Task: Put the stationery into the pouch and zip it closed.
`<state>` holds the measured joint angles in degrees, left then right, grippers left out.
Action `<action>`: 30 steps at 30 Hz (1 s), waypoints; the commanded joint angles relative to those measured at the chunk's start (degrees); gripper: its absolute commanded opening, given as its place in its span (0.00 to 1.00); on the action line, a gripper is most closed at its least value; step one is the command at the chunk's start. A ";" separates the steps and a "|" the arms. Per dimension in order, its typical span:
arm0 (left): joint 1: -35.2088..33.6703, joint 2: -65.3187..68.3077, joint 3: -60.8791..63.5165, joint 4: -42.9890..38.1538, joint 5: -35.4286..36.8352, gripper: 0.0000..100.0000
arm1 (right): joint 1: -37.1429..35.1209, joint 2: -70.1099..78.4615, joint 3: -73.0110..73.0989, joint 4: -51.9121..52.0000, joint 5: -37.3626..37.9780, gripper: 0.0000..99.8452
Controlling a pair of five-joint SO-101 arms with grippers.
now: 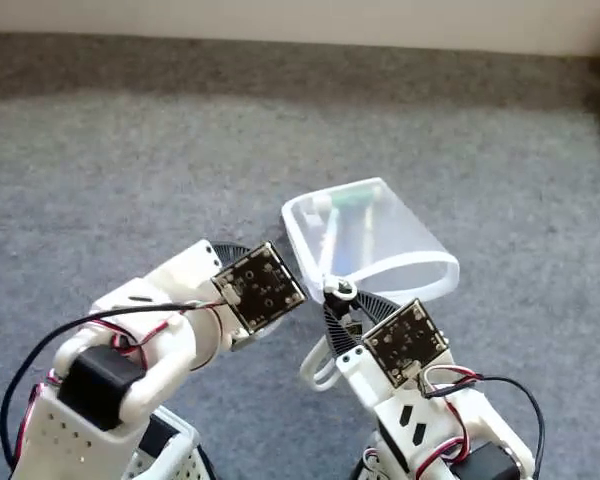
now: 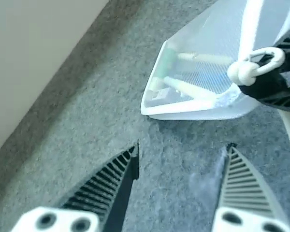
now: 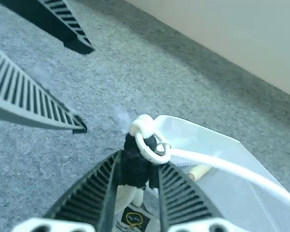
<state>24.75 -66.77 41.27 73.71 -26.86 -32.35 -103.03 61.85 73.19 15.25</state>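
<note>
Two steps to this job, and the first looks done. The stationery [image 2: 191,88], a few pens incl. one w/ a greenish end, lies inside the pouch [image 1: 385,235]. The pouch sits on the grey carpet [image 1: 130,150] just ahead of both sets of fingertips.

The zip is what's left. In the high view the pouch mouth gapes in a wide loop, so it's prob. not closed at all yet.

The right gripper [image 3: 140,164] is clamped on the zip pull [image 3: 146,137], a white cord loop pinched btwn its two black fingertips at the near corner of the mouth. From there the zip track runs away from the tips along the opening.

The left gripper [image 2: 181,157] is spread wide w/ nothing btwn its fingers [image 2: 111,183]. Its tips are over bare carpet just short of the pouch's side and apart from it.

My read: roughly half done. Closing prob. needs the left fingers to pin or grip the pouch edge while the right ones draw the pull across. Otherwise the light pouch may just slide along w/ the pull.
</note>
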 commanded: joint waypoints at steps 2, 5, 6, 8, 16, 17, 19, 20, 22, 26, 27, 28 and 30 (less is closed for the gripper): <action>4.00 -1.54 5.58 -6.42 -0.44 0.27 | 1.10 -0.75 -2.95 -0.40 -0.79 0.01; 5.05 -1.71 7.78 -9.41 -0.44 0.27 | 1.10 -0.75 -2.95 -0.40 -0.88 0.01; 5.49 -1.63 8.31 -10.29 -0.44 0.27 | 1.10 -0.75 -2.95 -0.40 -0.88 0.01; 6.46 -1.54 9.63 -11.78 -0.44 0.27 | 1.10 -0.75 -2.95 -0.40 -0.88 0.01; 7.08 -1.54 15.52 -20.66 -0.44 0.27 | 0.92 -0.75 -2.59 -0.40 -0.88 0.01; 7.08 -1.54 16.22 -21.89 -0.44 0.27 | 0.92 -0.75 -2.59 -0.40 -0.79 0.01; 7.60 -1.45 17.63 -24.18 -0.44 0.27 | 0.92 -0.75 -2.51 -0.40 -0.79 0.01; 8.04 -1.45 18.24 -25.05 -0.44 0.27 | 0.84 -0.75 -2.51 -0.40 -0.79 0.01; 9.19 -1.45 19.47 -26.73 -0.44 0.26 | 0.84 -0.75 -2.51 -0.40 -0.70 0.01; 10.33 -1.45 22.46 -31.56 -0.44 0.24 | 0.84 -0.75 -2.51 -0.40 -0.70 0.01; 10.42 -1.45 23.34 -32.79 -0.44 0.23 | 0.84 -0.75 -2.51 -0.40 -0.70 0.01; 10.42 -1.45 24.13 -33.85 -0.35 0.23 | 0.84 -0.75 -2.51 -0.40 -0.70 0.01; 10.42 -1.45 25.45 -35.34 -0.26 0.23 | 0.84 -0.75 -2.51 -0.40 -0.70 0.01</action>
<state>34.42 -67.65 65.71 42.42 -26.86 -32.18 -103.03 61.85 73.19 15.08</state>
